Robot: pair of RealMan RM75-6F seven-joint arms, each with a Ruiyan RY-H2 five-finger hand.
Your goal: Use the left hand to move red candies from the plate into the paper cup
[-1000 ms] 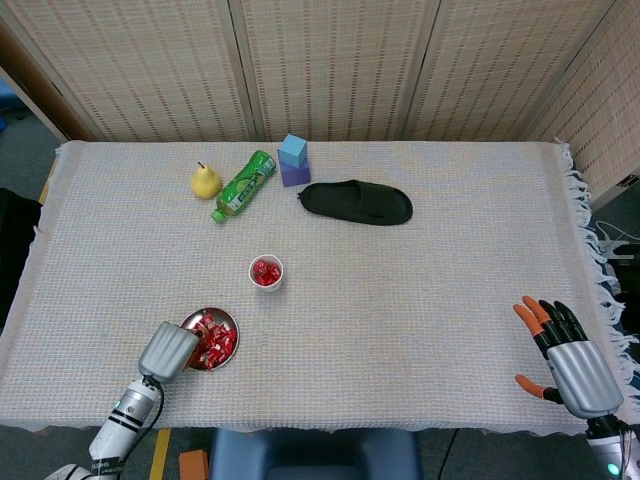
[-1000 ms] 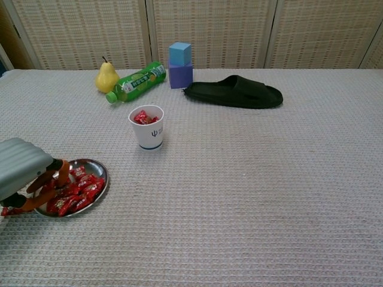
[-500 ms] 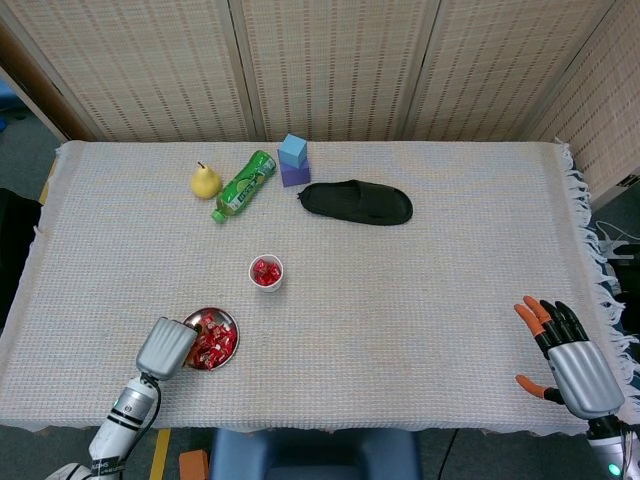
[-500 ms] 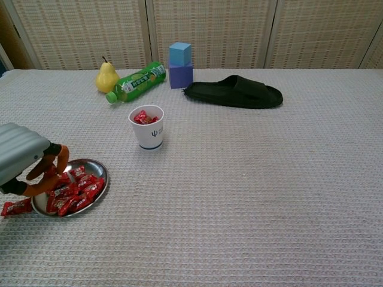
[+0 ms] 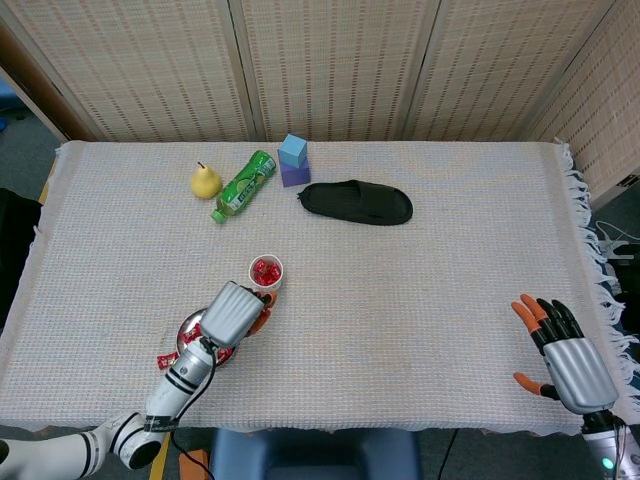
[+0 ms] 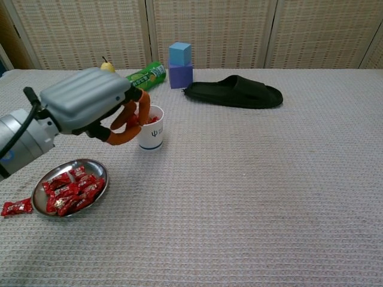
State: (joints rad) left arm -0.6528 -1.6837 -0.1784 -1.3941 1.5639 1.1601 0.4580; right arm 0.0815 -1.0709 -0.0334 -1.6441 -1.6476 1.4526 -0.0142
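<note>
L hand (image 6: 90, 104) raised beside paper cup (image 6: 151, 133), fingers (image 6: 142, 109) curled at its rim; can't tell if grasping a candy. Red candies (image 6: 70, 190) in plate (image 6: 100, 170), one (image 6: 17, 207) on worktop. R hand (image 5: 566, 355) released, fingers spread.

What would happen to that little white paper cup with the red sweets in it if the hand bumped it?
The small white paper cup would probably tip or slide easily: it looks thin-walled, stands upright and taller than wide, and holds only a few red wrapped candies. The left hand hangs right beside its rim, so a sideways nudge might topple it. It likely dents if squeezed.
</note>
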